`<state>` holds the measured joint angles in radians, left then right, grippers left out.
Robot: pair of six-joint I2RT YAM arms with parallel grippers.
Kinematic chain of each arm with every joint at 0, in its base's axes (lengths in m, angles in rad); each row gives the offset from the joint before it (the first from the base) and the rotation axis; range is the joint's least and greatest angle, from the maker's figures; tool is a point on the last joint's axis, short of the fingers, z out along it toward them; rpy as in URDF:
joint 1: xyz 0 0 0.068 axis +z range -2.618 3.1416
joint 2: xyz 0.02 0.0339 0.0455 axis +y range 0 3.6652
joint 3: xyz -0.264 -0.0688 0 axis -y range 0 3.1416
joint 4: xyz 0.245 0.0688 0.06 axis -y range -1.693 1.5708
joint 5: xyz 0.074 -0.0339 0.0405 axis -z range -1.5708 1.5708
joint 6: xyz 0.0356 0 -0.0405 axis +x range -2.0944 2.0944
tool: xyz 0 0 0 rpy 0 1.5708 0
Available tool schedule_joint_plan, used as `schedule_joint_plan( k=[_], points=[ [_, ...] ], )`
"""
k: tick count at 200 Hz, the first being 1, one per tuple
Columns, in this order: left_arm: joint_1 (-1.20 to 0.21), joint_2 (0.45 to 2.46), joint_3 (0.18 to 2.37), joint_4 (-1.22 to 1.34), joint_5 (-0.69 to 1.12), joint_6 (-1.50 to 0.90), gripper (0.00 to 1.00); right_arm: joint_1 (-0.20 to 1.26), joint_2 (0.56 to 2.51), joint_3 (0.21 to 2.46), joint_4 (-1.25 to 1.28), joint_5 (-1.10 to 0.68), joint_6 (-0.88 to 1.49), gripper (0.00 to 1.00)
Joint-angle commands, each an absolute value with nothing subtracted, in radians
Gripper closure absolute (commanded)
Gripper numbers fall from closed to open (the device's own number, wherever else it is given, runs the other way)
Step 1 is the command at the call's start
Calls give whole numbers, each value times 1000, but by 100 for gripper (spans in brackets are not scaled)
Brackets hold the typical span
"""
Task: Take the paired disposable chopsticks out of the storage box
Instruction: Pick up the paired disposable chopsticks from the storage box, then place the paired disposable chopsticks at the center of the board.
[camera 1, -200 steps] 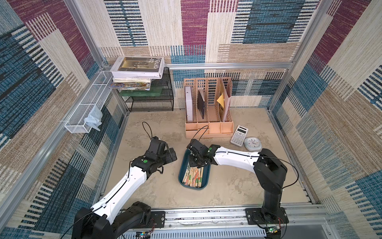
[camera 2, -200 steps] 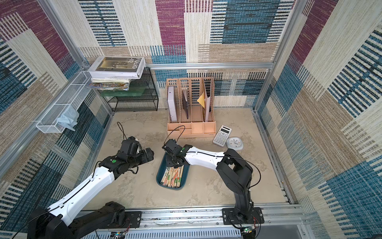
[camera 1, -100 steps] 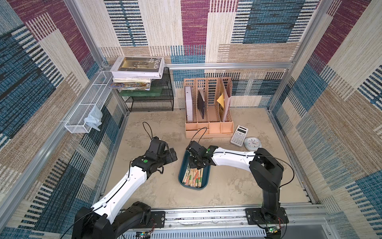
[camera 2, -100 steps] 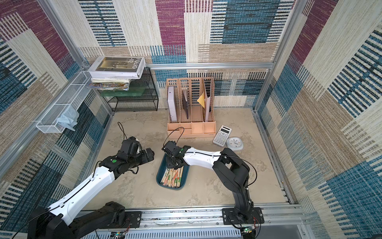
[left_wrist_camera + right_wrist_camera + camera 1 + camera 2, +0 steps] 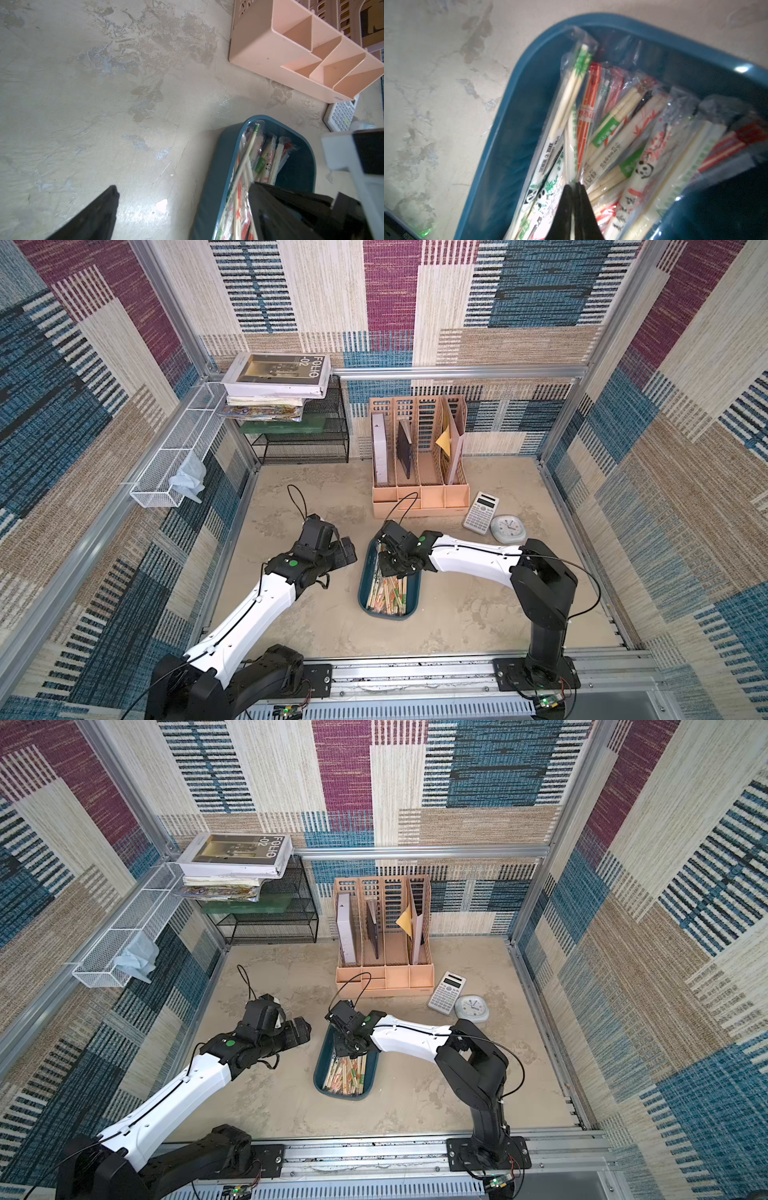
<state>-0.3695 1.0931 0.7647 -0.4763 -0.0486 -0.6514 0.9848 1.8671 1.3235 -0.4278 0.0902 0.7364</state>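
1. Hovering off to one side of the tray, my left pincer (image 5: 347,552) was released, with its jaws wide and nothing between them. The storage box (image 5: 365,587) lay near its inner finger.
2. Under my right pincer (image 5: 574,186) sat that box, and the paired disposable chopsticks (image 5: 612,133) lay heaped inside it, fanning out ahead of my tips. I saw none outside the rim.
3. My right pincer was clenched, its tips pressed together low in the heap. A green-print pair (image 5: 577,83) ran straight ahead from those tips. I could not tell whether I had nipped its sleeve or only closed beside it.
4. I judged each pair light and stiff, but sheathed in slick, crinkly film that would slide or tear if pinched alone.
5. The better hold, I reckoned, was across both sticks near mid-length, not on the loose sleeve end nearest my tips.
6. Neighbouring sleeves overlapped it, so I expected them to drag along on a lift.
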Motion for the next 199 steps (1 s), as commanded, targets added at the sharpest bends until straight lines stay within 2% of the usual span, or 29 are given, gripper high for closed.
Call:
schedule_joint_plan(
  k=[1,147,199],
  points=[
    [-368,1096,768,-464,-43,-652,1,987,1826,1307,-444,120,750,100],
    [-368,1159,796,-465,-11,-640,1,937,1627,1232,-458,183,773,100],
    [-371,1209,811,-452,34,-640,1,836,1464,1116,-481,212,764,100]
  ],
)
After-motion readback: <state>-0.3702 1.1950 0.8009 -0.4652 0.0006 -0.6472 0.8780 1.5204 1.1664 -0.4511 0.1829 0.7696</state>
